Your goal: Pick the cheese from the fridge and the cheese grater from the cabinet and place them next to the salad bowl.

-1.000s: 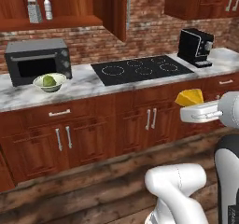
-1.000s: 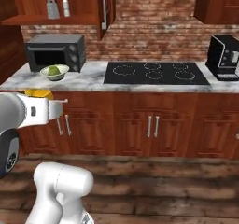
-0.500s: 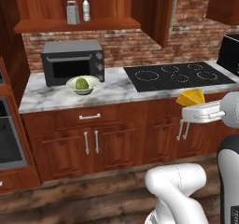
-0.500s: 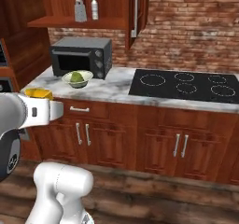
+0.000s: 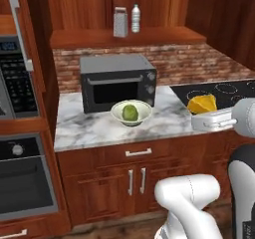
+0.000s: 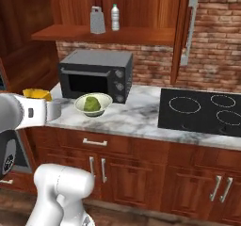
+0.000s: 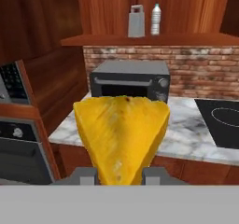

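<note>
Reddish-brown wood lines the wall above the shelf, and the cabinet (image 5: 124,36) stands open with its plank shelf bare to the front, which leaves the cheese grater (image 5: 120,22) easy to reach from below; it stands upright just beside a clear water bottle (image 5: 135,19). Under that shelf the marble counter (image 5: 94,128) carries a dark toaster oven (image 5: 118,82) pushed back toward the brick, so the free strip of stone lies in front of it. On that strip sits the salad bowl (image 5: 131,113) with its lettuce ball, close to the oven door, with bare marble to either side of it where things could be set down. The black cooktop (image 6: 202,109) lies further along the counter, well apart from the bowl. The gripper (image 7: 120,174) is held out level in front of the counter edge, not over it yet, its jaws drawn in against the narrow lower part of the cheese (image 7: 121,136), so the wedge rides point-down and broad side up. The grater's turn, I judge, comes after the cheese is down.
</note>
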Tool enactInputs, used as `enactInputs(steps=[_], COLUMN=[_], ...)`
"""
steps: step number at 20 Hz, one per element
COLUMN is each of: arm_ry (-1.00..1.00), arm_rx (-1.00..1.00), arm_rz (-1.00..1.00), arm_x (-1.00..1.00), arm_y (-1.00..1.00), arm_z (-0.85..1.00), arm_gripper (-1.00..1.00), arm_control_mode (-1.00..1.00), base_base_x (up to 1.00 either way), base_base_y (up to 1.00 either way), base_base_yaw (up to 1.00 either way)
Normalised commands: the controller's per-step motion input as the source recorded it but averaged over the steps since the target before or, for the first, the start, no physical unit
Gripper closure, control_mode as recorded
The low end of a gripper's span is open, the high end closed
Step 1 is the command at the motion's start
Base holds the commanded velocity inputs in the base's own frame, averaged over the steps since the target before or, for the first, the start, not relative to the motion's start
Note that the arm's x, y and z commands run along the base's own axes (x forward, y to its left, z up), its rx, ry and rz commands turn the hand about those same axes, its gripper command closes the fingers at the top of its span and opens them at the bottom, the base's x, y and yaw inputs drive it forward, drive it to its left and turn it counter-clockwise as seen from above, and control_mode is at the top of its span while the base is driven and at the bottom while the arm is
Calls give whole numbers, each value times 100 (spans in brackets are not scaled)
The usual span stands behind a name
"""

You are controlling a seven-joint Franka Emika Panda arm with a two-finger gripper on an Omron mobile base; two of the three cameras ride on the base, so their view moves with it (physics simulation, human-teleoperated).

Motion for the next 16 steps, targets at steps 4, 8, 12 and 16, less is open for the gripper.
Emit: enactInputs(steps=[4,8,12,16], arm_ry=[0,0,0,0], arm_rx=[0,0,0,0], arm_rz=[0,0,0,0], arm_x=[0,0,0,0], arm_y=[0,0,0,0], arm_z=[0,0,0,0], arm_gripper=[100,100,100,100], arm_control_mode=[100,100,100,100], base_base_x=[100,88,56,72], base_base_y=[-4,9,8,0], base_base_yaw=[2,-1,-1,-1])
